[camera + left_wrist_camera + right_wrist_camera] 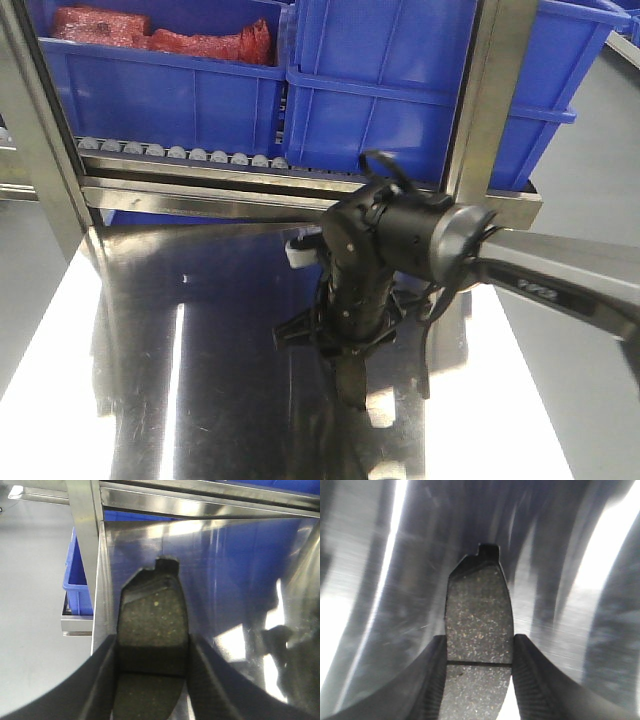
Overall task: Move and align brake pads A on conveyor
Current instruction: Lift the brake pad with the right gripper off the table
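**Two brake pads gripped, no conveyor in sight**

We see both arms holding one pad each over the steel tabletop, which we use as our reference for every place here.

In the left wrist view, the left gripper has its jaws closed narrowly on the long edges of the left-hand brake pad. The dark grey speckled face is towards the camera and the central groove runs between the fingers. The pad's tabbed end points away from the camera, over the tabletop near its left edge. A steel upright rises just beside it there.

In the right wrist view, the right gripper clamps the right-hand brake pad the same way, face up and groove level with the fingers. Only streaked, mirror-like tabletop lies behind it. We cannot tell whether this pad touches the steel or hangs just above it.

The front view shows the right arm reaching in from the tabletop's right side, wrist bent down over its middle. The left arm is outside that view. Behind the tabletop's far edge, a row of rollers carries blue bins.

The conveyor appears in none of the pictures, and we see no pad lying on any belt. We judge the task to be at an early stage. Two pads are gripped, but carrying them to the belt, setting them down and lining them up are all yet to come. We see only these two pads, so we cannot say where the others lie.
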Controlling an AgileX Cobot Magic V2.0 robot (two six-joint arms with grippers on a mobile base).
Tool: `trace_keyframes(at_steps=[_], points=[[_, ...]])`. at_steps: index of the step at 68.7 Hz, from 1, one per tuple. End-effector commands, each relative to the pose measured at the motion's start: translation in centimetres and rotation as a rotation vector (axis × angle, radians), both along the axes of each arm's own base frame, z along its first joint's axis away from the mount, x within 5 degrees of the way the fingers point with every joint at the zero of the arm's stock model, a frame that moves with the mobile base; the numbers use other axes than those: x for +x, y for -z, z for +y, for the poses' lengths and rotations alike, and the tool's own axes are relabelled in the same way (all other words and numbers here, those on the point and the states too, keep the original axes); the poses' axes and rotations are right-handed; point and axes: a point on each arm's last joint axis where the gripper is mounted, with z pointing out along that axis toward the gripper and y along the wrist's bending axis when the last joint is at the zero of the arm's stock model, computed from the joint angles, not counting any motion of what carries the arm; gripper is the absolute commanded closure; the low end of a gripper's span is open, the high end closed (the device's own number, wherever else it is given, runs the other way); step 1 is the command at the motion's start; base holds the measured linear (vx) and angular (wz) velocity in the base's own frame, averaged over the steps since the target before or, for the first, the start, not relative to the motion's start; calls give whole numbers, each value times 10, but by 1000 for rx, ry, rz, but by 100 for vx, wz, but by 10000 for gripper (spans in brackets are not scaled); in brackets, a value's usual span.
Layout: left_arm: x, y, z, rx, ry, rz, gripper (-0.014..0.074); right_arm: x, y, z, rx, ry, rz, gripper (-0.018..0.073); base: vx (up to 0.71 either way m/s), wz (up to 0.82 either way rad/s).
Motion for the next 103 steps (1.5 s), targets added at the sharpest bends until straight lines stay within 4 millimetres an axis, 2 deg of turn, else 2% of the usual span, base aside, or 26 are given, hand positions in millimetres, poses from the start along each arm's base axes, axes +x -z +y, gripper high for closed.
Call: trace_keyframes(at_steps=[1,15,38,51,68,79,88,103], points=[[3,-15,-2,-15,22,-101,603,-2,-58,-6,72,-30,-180,571,0,0],[3,-15,-2,-15,22,-101,603,-10,-97,-27,119,-23,-307,571,0,0],[3,-15,-2,-15,22,-101,603,-30,-110,-98,118,70,-361,571,0,0],[3,-15,-2,-15,22,-101,603,-53,-118,-147,137,149,-386,571,0,0],[3,-15,-2,-15,22,-101,603,-102,-125,-202,168,187,-440,571,0,0],[3,-15,-2,-15,22,-101,603,-141,-124,-225,185,217,-502,571,0,0],[3,-15,-2,-15,22,-101,603,-172,-123,-232,185,210,-582,571,0,0],[3,-15,-2,-15,22,-101,603,-211,-113,-229,225,212,-659,571,0,0]])
